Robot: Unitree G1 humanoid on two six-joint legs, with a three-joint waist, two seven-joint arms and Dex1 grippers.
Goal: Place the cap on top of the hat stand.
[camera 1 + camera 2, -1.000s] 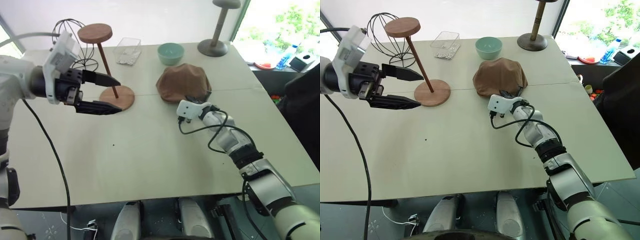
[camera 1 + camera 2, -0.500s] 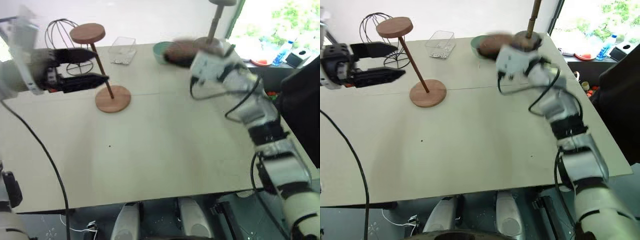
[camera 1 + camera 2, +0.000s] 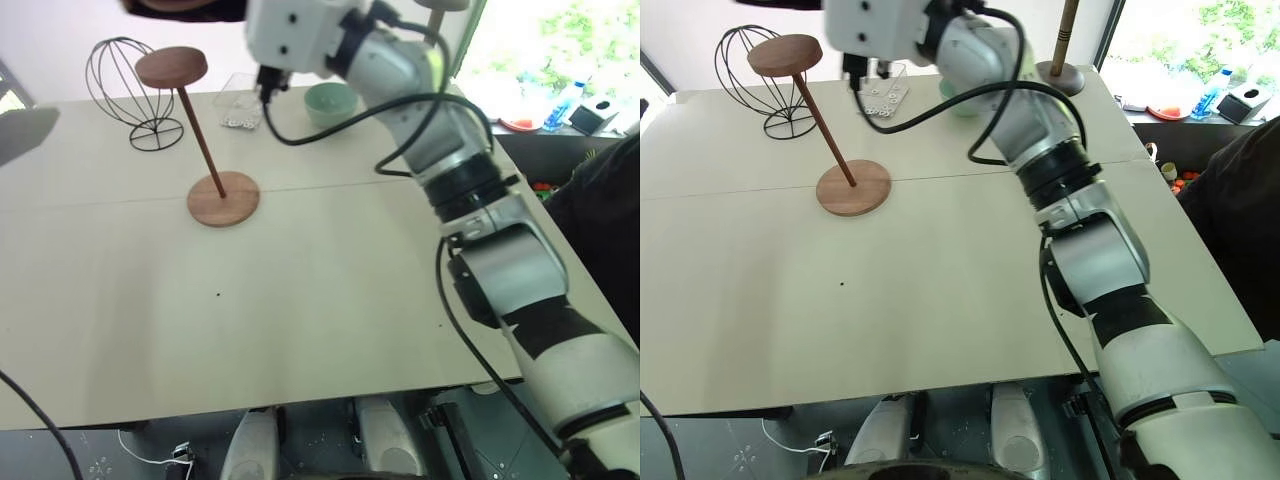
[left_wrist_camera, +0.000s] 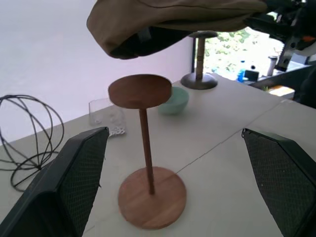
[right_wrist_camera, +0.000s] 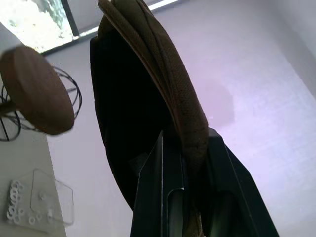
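Lifted off the table (image 3: 300, 300) since the earlier frame, the cap (image 4: 168, 19) now hangs above and just beside the stand (image 4: 143, 143) top. Right gripper (image 5: 190, 163) is clamped on the cap edge. Left gripper (image 4: 173, 182) faces the stand, fingers spread wide.

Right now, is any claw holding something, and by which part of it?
The right claw is shut on the cap, pinching its fabric edge. The left claw is open and holds nothing.
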